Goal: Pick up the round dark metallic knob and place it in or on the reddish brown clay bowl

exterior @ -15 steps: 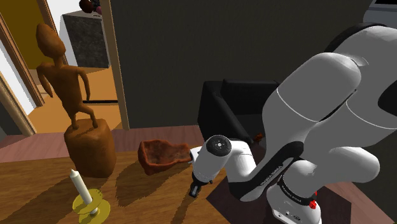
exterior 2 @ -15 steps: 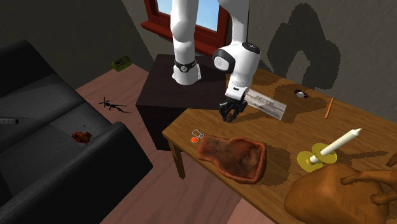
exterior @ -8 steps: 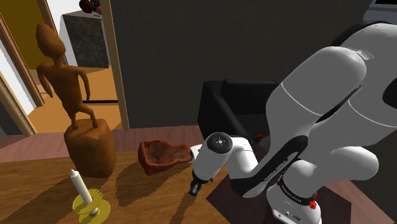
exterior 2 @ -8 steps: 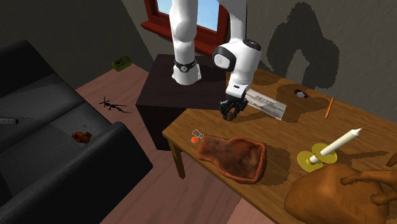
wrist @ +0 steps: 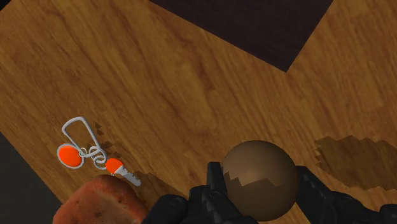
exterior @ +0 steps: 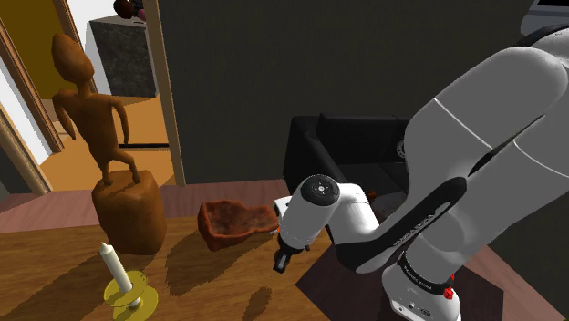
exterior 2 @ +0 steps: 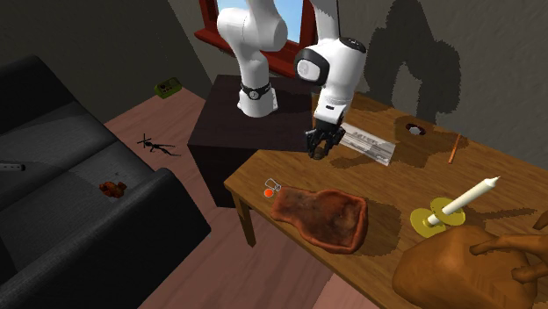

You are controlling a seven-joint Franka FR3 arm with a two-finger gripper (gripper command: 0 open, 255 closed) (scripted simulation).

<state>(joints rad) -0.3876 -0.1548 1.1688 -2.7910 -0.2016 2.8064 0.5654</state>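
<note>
the gripper, clamped on the round brown knob, has risen off the table in the last second. next comes the carry to the reddish bowl.

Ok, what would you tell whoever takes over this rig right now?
Gripper: shut on the round brown knob, held clear above the table, near the edge by the stand.
Reddish-brown bowl: on the table, empty, further along that edge, with a key ring with orange tags beside it.
Done: knob grasped and lifted.
Left: carry it over the bowl, lower, release.
</note>
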